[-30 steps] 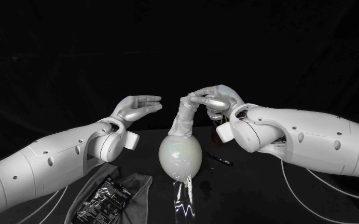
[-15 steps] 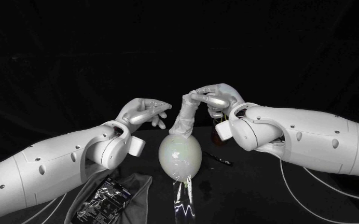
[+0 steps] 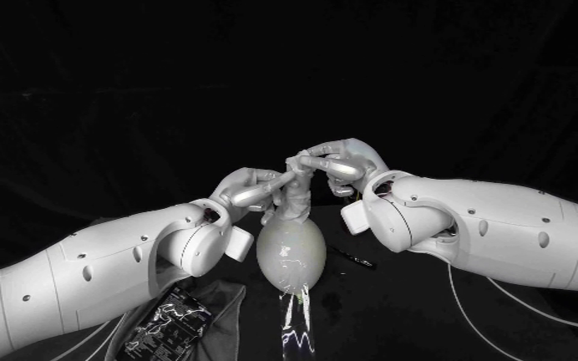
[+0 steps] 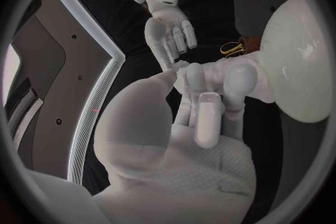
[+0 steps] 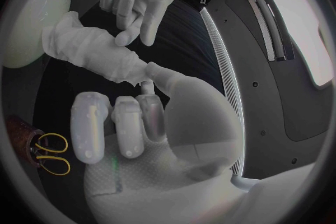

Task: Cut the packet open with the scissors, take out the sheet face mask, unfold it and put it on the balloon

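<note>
crumpled sheet mask (image 3: 294, 200) pinched at its top end by the right hand (image 3: 343, 163), lower end on the balloon (image 3: 291, 251) beneath both hands, left hand (image 3: 250, 188) just beside the right, fingers curled against the mask, actual grip impossible to tell

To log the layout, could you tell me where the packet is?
In the head view the packet lies on a grey cloth, on the balloon's left.

The balloon (image 3: 291, 252) was a pale, milky white-green, and the sheet mask (image 3: 295, 196) was plain white. The scissors (image 5: 50, 154) had yellow handles. The packet (image 3: 169, 323) was black with white print, the cloth (image 3: 226, 296) grey, and the tabletop (image 3: 409, 311) black.
</note>
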Controlling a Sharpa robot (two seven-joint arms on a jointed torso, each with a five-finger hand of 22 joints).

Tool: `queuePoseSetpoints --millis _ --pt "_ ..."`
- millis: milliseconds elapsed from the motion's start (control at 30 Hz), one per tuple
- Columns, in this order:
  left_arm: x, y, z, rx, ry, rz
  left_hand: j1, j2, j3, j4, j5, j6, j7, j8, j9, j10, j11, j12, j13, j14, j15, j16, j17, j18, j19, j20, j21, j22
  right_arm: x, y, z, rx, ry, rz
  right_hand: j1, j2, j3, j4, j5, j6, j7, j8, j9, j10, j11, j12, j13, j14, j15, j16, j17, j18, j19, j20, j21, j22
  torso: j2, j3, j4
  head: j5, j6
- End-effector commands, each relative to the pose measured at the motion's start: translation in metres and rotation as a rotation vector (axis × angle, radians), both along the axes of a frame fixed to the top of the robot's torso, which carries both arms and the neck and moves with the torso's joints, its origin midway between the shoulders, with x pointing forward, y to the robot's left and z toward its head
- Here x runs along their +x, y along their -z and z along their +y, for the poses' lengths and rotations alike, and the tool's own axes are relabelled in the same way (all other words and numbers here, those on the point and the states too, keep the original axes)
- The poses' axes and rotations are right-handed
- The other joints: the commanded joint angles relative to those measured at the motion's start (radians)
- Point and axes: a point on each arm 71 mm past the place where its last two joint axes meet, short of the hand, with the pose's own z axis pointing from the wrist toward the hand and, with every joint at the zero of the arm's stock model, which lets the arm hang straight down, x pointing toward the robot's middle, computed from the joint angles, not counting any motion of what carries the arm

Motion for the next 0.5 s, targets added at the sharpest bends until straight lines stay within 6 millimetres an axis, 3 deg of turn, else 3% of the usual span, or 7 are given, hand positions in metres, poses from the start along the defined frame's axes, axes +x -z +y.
queuePoseSetpoints --millis 33,200,500 --pt "0.0004 0.0015 -0.0032 0.004 -0.01 0.047 0.001 -0.012 -0.006 0.013 -0.002 -0.012 0.003 0.007 0.005 0.021 0.002 0.031 0.056 0.05 0.004 0.009 0.058 -0.016 0.009 0.001 0.018 0.026 -0.0022 -0.0017 0.003 -0.008 -0.009 -0.014 0.007 0.004 0.004 -0.002 0.003 0.007 -0.001 0.076 0.103 0.061 -0.005 0.002 0.199 0.105 -0.006 0.003 0.263 -0.016 0.038 -0.004 0.002 0.226 0.0 0.0001 0.0016 0.001 0.0" --pt "0.0003 0.0014 -0.0061 -0.002 -0.016 0.051 0.012 -0.026 -0.034 0.042 -0.004 -0.04 0.008 0.012 0.016 0.011 0.009 0.057 0.093 0.053 0.009 0.014 0.074 -0.019 0.003 0.006 0.045 0.055 -0.0044 -0.0019 0.006 -0.006 -0.019 -0.013 0.007 0.004 0.004 -0.002 0.003 0.007 -0.001 0.076 0.103 0.061 -0.005 0.002 0.199 0.105 -0.006 0.003 0.263 -0.016 0.038 -0.004 0.002 0.226 0.0 -0.0002 0.0017 0.002 -0.001" --pt "0.0023 0.0012 -0.0041 -0.018 -0.047 0.054 0.021 -0.033 -0.068 0.052 -0.003 -0.096 0.023 -0.002 0.018 0.012 0.02 0.088 0.146 0.054 0.02 0.015 0.081 -0.019 -0.009 0.016 0.062 0.069 -0.0085 -0.0021 0.0094 0.0 -0.032 -0.006 0.007 0.005 0.005 -0.003 0.003 0.007 -0.001 0.076 0.103 0.062 -0.005 0.004 0.2 0.105 -0.007 0.003 0.263 -0.016 0.039 -0.004 0.004 0.226 0.0 -0.0003 0.0017 0.003 -0.002"
